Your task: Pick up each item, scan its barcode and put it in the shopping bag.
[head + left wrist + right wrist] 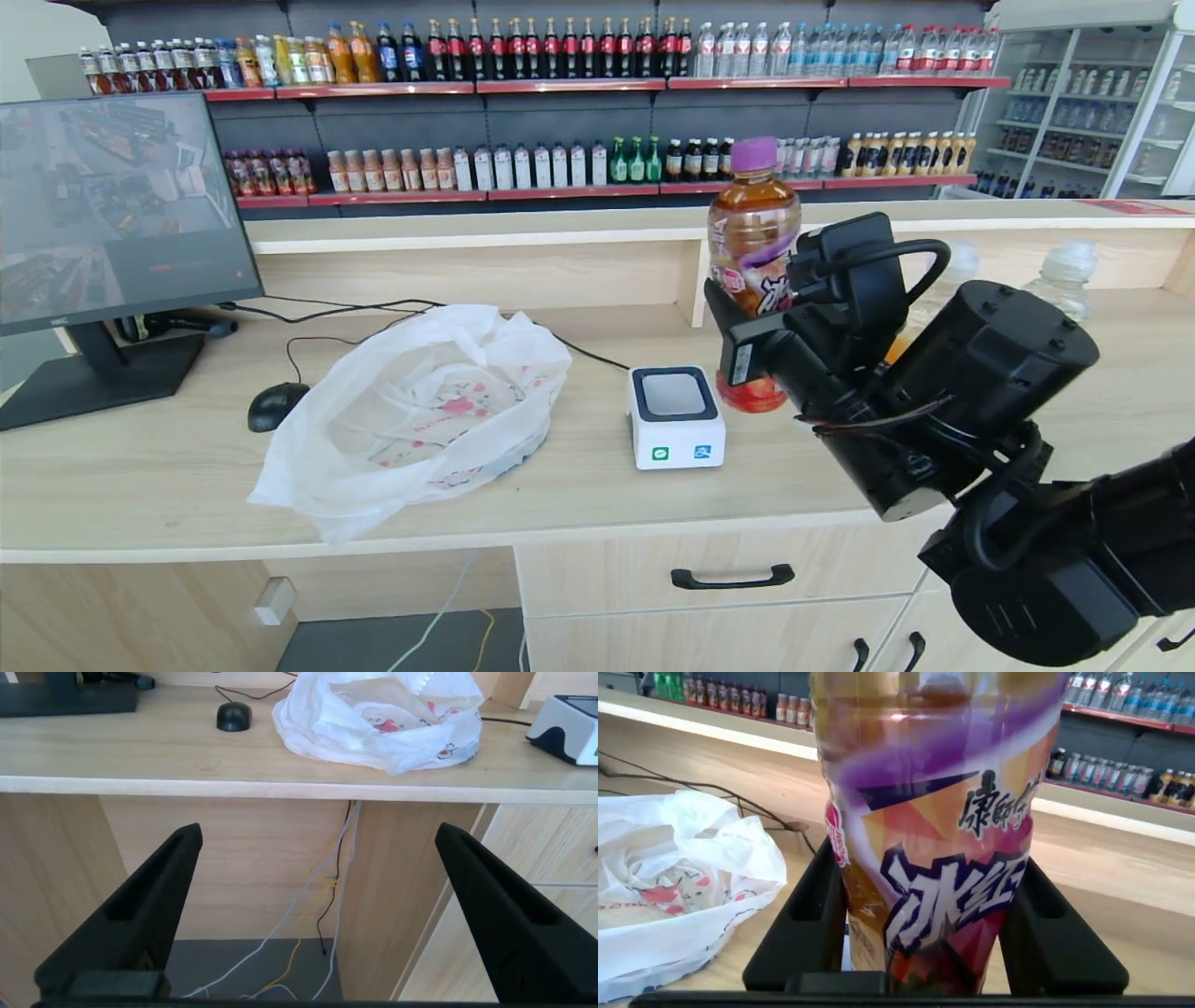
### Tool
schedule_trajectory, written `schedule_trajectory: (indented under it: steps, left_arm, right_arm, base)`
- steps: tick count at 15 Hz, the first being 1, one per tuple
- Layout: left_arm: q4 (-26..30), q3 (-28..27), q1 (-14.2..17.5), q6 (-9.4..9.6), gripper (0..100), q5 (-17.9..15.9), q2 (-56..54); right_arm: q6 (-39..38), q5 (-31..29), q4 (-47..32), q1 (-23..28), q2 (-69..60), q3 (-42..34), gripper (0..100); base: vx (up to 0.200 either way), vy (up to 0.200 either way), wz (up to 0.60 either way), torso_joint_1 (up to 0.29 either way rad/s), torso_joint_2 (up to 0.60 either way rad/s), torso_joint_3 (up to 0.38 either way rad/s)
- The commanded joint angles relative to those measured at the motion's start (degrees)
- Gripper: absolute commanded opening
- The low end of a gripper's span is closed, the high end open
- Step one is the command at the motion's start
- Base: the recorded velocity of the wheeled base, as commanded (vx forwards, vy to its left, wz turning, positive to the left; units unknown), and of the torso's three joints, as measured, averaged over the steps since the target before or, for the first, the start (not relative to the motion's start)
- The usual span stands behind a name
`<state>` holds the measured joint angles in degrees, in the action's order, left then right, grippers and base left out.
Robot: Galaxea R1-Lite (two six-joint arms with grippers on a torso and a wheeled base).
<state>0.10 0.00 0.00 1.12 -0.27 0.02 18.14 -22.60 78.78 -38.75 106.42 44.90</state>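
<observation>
Item: bottle [752, 271], upright, clamped in right gripper [766, 322], just beside scanner [676, 415]. Barcode seemingly hidden; rotate bottle slowly above scanner.

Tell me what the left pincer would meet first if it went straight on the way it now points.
Probably the white bag on the counter; depth is unclear, so the left pincer might pass beside the bag.

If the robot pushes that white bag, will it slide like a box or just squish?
Probably squish. The bag looks thin and crinkly and lies slumped on the counter, so it would likely crumple. It seems light, so it might skid too. It likely won't stand open for the bottle.
</observation>
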Motion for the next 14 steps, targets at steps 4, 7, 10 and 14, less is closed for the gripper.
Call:
schedule_trajectory:
  steps: [4, 7, 10, 14]
  left_arm:
    - [0.0, 0.0, 0.0, 0.02, 100, 0.0, 0.0]
    - [0.0, 0.0, 0.0, 0.02, 100, 0.0, 0.0]
    - [0.0, 0.0, 0.0, 0.02, 100, 0.0, 0.0]
    - [0.0, 0.0, 0.0, 0.02, 100, 0.0, 0.0]
  right_arm:
    - [5.2, -5.8, 2.1, -5.0, 2.8, 1.9, 0]
    - [12.4, -9.4, 7.5, -6.4, 5.9, 1.8, 0]
    - [19.0, -9.3, 11.2, -6.7, 11.1, 4.4, 0]
    - [23.9, -8.7, 11.2, -7.9, 13.1, 5.7, 0]
  base:
    - [0.0, 0.0, 0.0, 0.0, 0.0, 0.0]
    - [0.0, 0.0, 0.0, 0.0, 0.0, 0.0]
    - [0.0, 0.0, 0.0, 0.0, 0.0, 0.0]
    - [0.0, 0.0, 0.0, 0.0, 0.0, 0.0]
